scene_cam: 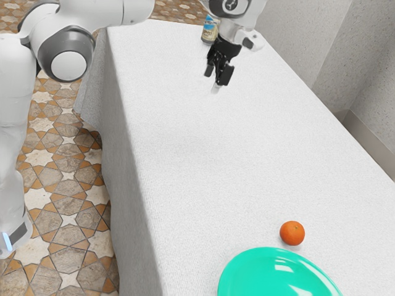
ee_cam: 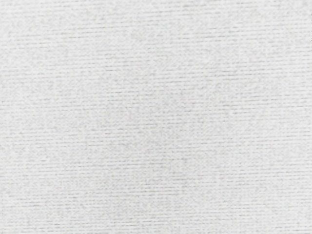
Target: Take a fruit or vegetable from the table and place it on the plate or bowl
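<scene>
An orange lies on the white tablecloth near the front of the table, just beyond the rim of a teal plate at the lower edge of the exterior view. My black gripper hangs above the far end of the table, well away from both, pointing down. Its fingers stand open with nothing between them. Under my hand the wrist view has bare white cloth.
A small bottle with a label stands at the far end of the table just behind my hand. The table's long edge drops to a patterned tile floor on the exterior view's left. A grey wall runs along the right.
</scene>
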### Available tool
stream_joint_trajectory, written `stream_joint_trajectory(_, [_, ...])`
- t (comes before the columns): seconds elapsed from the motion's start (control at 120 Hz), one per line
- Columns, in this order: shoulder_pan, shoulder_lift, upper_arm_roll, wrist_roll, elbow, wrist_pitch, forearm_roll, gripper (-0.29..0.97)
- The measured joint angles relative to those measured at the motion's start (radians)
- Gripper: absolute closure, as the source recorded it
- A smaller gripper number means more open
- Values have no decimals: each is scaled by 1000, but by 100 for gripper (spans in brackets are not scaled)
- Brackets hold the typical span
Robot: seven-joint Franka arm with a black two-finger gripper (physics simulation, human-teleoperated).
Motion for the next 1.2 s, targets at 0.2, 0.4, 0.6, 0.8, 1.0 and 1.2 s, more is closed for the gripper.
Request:
stream_joint_trajectory(0.2, [0,0,5,74,0,125,-3,0])
stream_joint_trajectory(0.4, [25,1,5,126,10,171,-32,0])
stream_joint_trajectory(0.6, [25,25,-215,145,34,216,-51,0])
stream_joint_trajectory(0.8, [23,38,-399,128,34,238,-50,0])
stream_joint_trajectory(1.0, [20,53,-479,104,35,254,-50,0])
stream_joint_trajectory(1.2, [-26,73,-493,83,35,278,-48,0])
